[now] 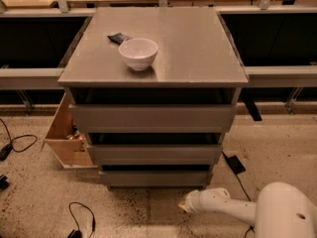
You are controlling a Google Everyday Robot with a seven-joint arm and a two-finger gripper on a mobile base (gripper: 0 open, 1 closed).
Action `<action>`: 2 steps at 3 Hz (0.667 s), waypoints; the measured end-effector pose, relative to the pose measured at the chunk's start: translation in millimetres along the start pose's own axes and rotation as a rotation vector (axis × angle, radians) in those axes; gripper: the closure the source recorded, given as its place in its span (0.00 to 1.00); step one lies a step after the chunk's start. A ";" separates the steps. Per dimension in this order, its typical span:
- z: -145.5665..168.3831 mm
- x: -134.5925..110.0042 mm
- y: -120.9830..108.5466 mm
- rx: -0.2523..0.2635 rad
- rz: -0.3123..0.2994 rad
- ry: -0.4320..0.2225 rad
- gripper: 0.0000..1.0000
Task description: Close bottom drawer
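Observation:
The grey cabinet (153, 58) has three drawers stepped one under the other. The bottom drawer (156, 178) is the narrowest and lowest; its flat front sits just under the middle drawer (154, 154), with only a thin dark gap above it. My gripper (184, 206) is low by the floor, just below and in front of the bottom drawer's right half, at the end of my white arm (233, 209). It is not touching the drawer front.
A white bowl (138, 53) and a small dark object (119, 37) sit on the cabinet top. A cardboard box (67, 138) stands at the cabinet's left. Cables (81, 217) and a black adapter (234, 164) lie on the speckled floor.

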State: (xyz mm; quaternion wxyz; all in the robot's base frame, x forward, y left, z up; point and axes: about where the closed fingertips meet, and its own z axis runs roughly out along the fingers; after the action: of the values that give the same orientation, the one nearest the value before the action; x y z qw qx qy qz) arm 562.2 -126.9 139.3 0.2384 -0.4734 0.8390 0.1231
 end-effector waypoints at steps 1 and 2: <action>-46.9 14.0 26.9 -0.038 -0.032 0.077 1.00; -99.3 24.2 42.1 -0.040 -0.097 0.160 1.00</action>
State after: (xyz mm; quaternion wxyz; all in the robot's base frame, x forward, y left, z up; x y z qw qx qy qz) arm 487.5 -165.7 210.9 0.1669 -0.5265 0.8288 0.0898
